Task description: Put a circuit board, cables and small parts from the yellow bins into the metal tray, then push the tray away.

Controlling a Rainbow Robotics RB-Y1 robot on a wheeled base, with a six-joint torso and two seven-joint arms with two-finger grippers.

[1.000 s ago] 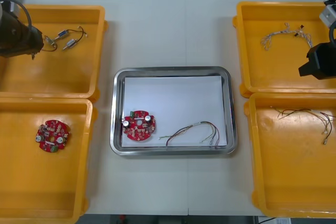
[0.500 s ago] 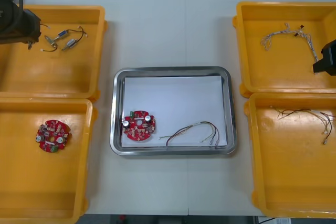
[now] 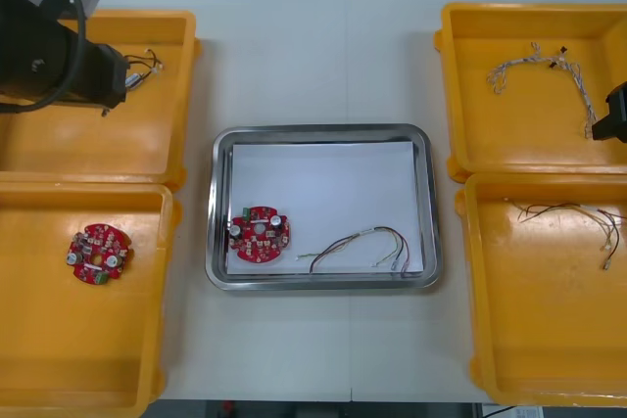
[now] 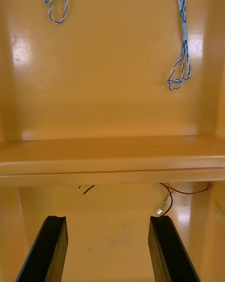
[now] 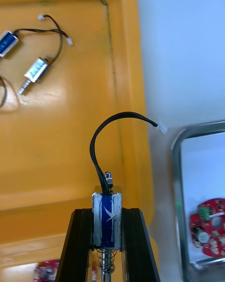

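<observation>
Over the far-left yellow bin, the left gripper pinches a small metal part between its black fingers. The part is a blue-wrapped piece with a spring at the end toward the wrist. A black lead arcs away from it to a white plug. In the left wrist view the held part hangs close to the bin wall that faces the metal tray. Two loose metal parts lie on the bin floor beyond the fingers, apart from the gripper.

Inside the tray, a circuit board sits at the near-left corner, and a red and yellow cable lies to its right along the near edge. A second board rests in the near-left bin.

The right gripper has its fingers spread with nothing between them. It hangs above the adjoining rims of the two right bins. The twisted blue and white cable lies in the far-right bin, and thin cables lie in the near-right bin.
</observation>
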